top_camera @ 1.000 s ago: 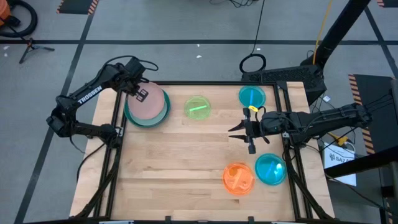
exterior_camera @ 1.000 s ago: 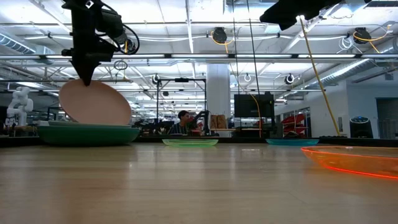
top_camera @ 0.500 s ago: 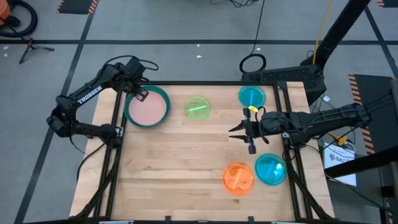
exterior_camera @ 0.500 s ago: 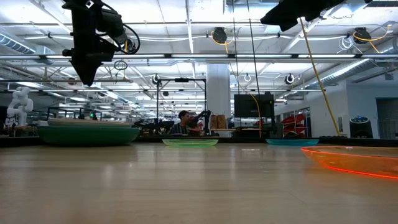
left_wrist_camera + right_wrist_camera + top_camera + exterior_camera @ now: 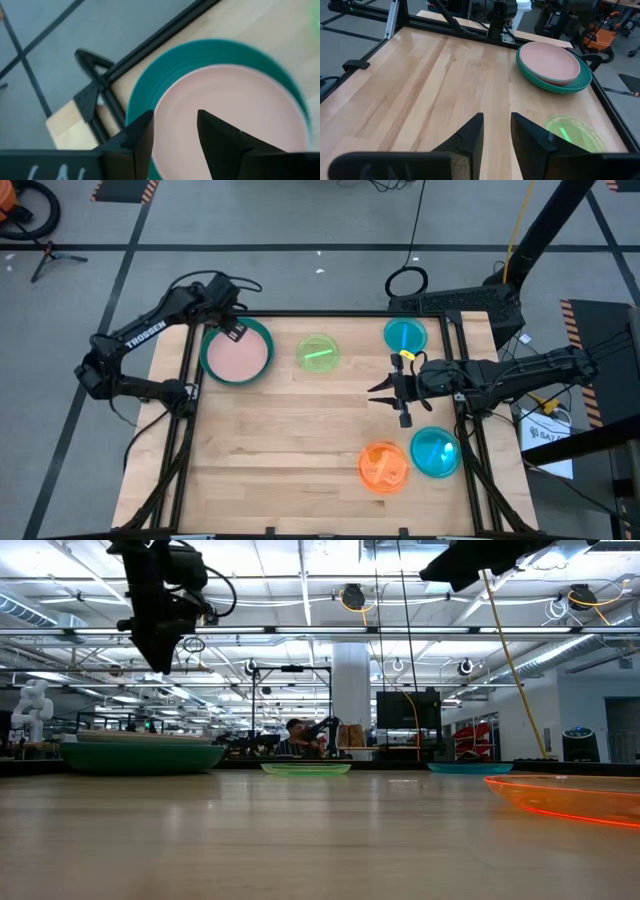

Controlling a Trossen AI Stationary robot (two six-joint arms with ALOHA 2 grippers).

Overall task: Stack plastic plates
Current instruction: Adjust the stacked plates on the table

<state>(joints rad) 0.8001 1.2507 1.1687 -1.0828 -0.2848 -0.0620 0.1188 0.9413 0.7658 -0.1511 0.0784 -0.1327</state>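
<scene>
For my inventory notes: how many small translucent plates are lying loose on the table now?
4. The lime plate is at the far middle, one blue plate at the far right, the orange plate and the other blue plate touching, near right. None seems hidden.

Light: the scene is being lit brightly and evenly by ceiling strip lamps (image 5: 300, 602).
Glare: soft reflections are being thrown across the wooden table (image 5: 320, 840).
Blur: the teal plate (image 5: 150, 80) is being smeared at its rim.
</scene>
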